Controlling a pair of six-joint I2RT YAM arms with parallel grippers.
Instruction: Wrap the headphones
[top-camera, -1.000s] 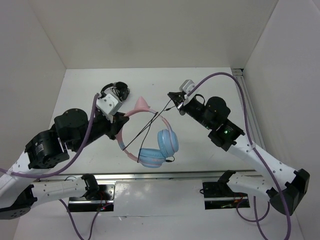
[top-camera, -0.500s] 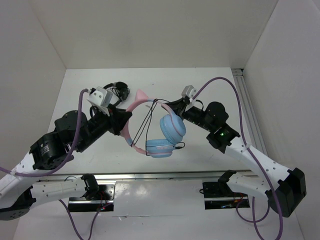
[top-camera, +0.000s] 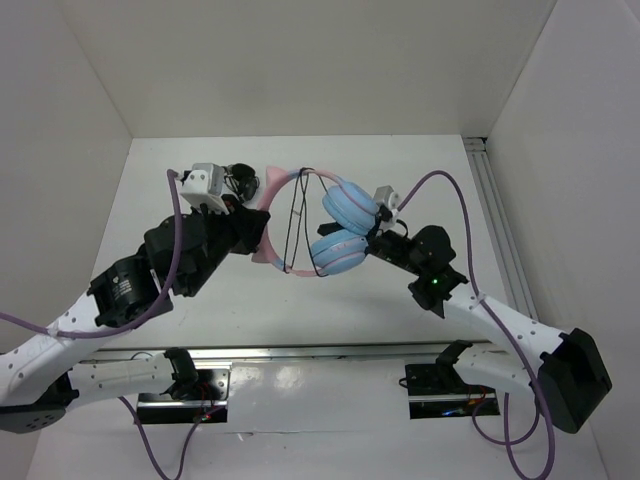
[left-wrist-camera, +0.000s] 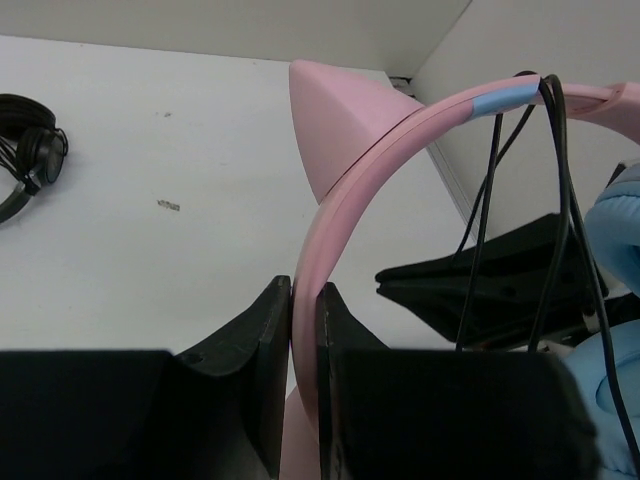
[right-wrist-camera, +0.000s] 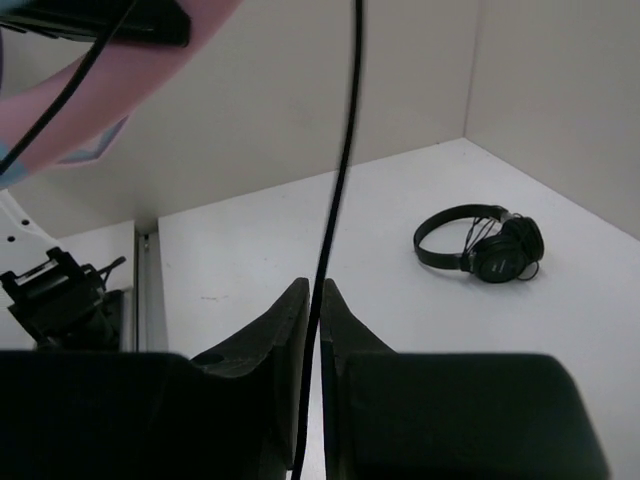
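Note:
The headphones are held up off the table. Their pink cat-ear headband (top-camera: 272, 213) is at centre, with two light-blue ear cups (top-camera: 349, 206) to its right. The thin black cable (top-camera: 297, 215) runs in strands across the headband's arc. My left gripper (top-camera: 254, 226) is shut on the headband (left-wrist-camera: 306, 300), and the cat ear (left-wrist-camera: 335, 125) rises just past the fingers. My right gripper (top-camera: 367, 238) sits close behind the ear cups. It is shut on the cable (right-wrist-camera: 318, 290), which runs taut upward between the fingertips.
Smaller all-black headphones (top-camera: 238, 180) lie on the table at the back left, also seen in the left wrist view (left-wrist-camera: 25, 160) and the right wrist view (right-wrist-camera: 482, 245). White walls enclose the table on three sides. A metal rail (top-camera: 500, 240) runs along the right edge.
Both arms have turned the headphones in the air. The headband has turned so the ear cups now sit against the right gripper. The cable strands lie tighter across the headband.

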